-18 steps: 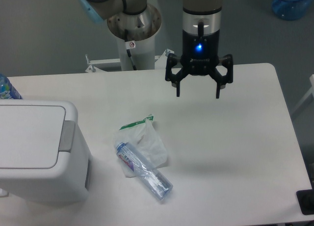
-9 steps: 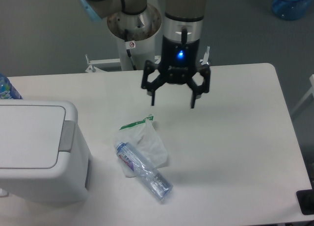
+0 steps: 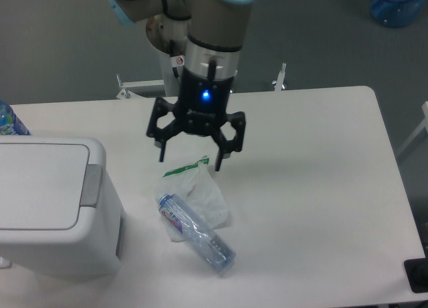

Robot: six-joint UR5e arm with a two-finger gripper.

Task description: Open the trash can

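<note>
Currently the two-finger black gripper [image 3: 189, 160] hangs above the white table [image 3: 321, 181] with its jaws spread wide and nothing between them. Over the last second it has travelled from the far right-hand part of the table toward the large boxy white plastic trash can [image 3: 57, 208], and it has stayed at about the same height. It now sits to the right of the trash can and slightly beyond it, well apart from the lid.

The trash can stands at the near left edge of the table. Its flat white lid [image 3: 37, 186] lies fully down, and the grey push bar [image 3: 92, 186] runs along the lid's right-hand edge, facing the gripper. Neither part has shifted between the frames, so the can remains closed.

Just right of the trash can lie a crumpled clear plastic bag with a green strip [image 3: 194, 191] and, on top of it, a clear plastic bottle with a blue label [image 3: 196, 233]. The gripper hovers directly beyond this litter, above the bag's far corner, without touching it. Both items lie unmoved.

Judgement: the approach phase is under way and no contact has occurred. The remaining travel is leftward and down onto the push bar. The open fingertips pass well above the bag, so snagging it is not a risk at this height.
</note>
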